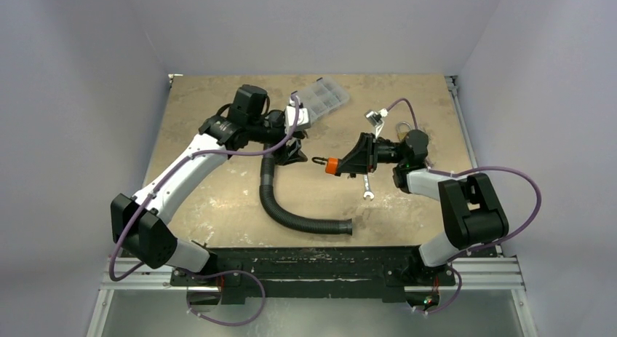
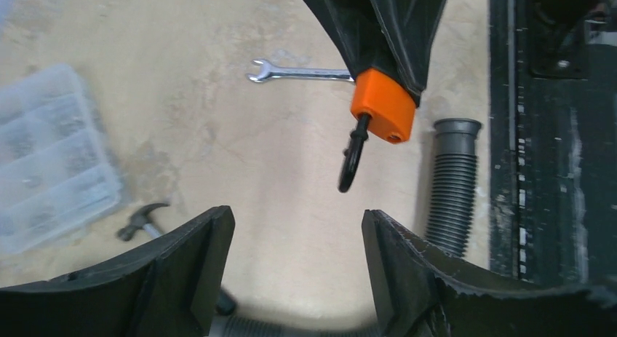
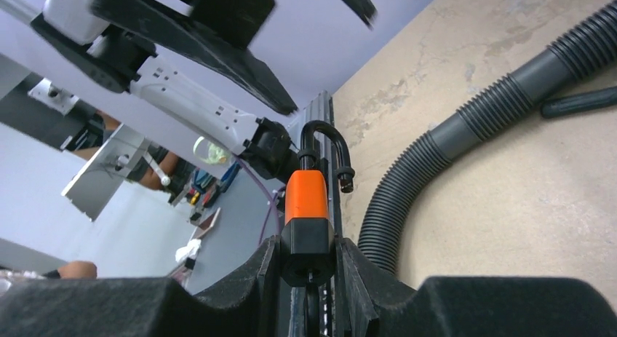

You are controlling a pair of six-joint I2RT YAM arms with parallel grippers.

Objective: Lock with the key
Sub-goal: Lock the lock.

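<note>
While in R gripper (image 3: 308, 258), orange padlock (image 3: 305, 195), shackle (image 3: 321, 125) open; L gripper (image 2: 298, 239) agape nearby.

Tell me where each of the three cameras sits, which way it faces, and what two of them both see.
Top external: above and behind the bases, looking down on the table; left arm and right arm show whole.
Left wrist: on the left arm, looking down past the open left gripper at the orange padlock, wrench and hose.
Right wrist: on the right arm, looking along the right gripper, shut on the padlock, past the hose.
Shared: both wrist views show the padlock and hose.
</note>
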